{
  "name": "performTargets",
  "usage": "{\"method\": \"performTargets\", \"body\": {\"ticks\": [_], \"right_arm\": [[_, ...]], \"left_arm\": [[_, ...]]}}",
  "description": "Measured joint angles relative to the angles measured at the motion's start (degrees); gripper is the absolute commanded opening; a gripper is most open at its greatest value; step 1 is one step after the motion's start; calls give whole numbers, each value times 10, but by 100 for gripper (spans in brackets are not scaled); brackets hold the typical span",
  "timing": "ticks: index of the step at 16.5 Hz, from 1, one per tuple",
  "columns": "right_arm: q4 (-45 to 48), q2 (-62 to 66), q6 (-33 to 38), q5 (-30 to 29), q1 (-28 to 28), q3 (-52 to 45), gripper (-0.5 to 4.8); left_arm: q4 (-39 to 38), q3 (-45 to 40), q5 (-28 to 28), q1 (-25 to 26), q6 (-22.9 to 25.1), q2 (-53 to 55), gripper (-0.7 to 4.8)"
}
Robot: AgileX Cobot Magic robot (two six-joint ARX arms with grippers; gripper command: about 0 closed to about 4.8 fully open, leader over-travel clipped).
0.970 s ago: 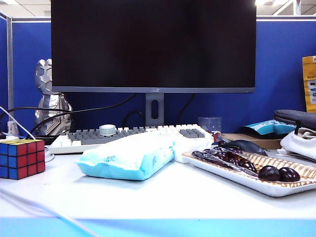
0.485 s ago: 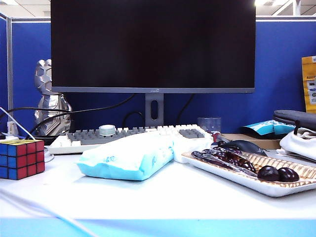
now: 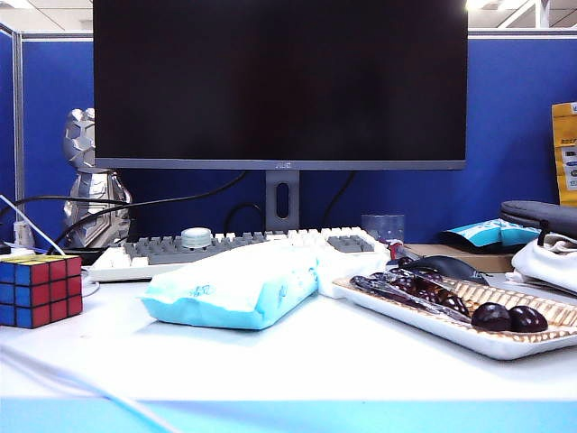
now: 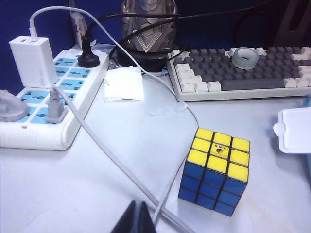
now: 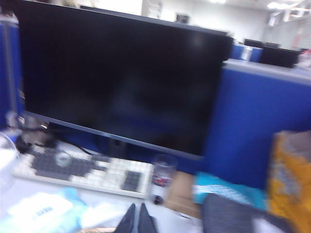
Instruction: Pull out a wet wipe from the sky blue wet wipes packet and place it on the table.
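Both grippers pressed together, empty – left gripper (image 4: 138, 218) low over table (image 3: 297, 361) nr Rubik's cube (image 4: 215, 170), right gripper (image 5: 137, 221) up facing monitor (image 5: 121, 77); sky blue wet wipes packet (image 3: 236, 287) lies in front of keyboard (image 3: 234, 245)

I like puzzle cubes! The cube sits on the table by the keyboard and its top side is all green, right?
Not green: the cube's top side is all yellow, as the left wrist view shows. It does sit on the table by the keyboard.
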Motion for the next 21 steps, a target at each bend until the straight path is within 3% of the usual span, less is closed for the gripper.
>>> {"method": "performTargets", "body": {"ticks": [5,8,13,21], "right_arm": [[294,-120,23,-31,-58,-380,-1],[404,-159,48,-89,-123,-506,-1],[445,-158,98,-152,-202,-602,-1],[348,-158,129,-166,-207,-658,-1]], "left_arm": [[0,0,0,0,0,0,-5],[0,0,0,0,0,0,-5],[0,0,0,0,0,0,-5],[0,0,0,0,0,0,-5]]}}
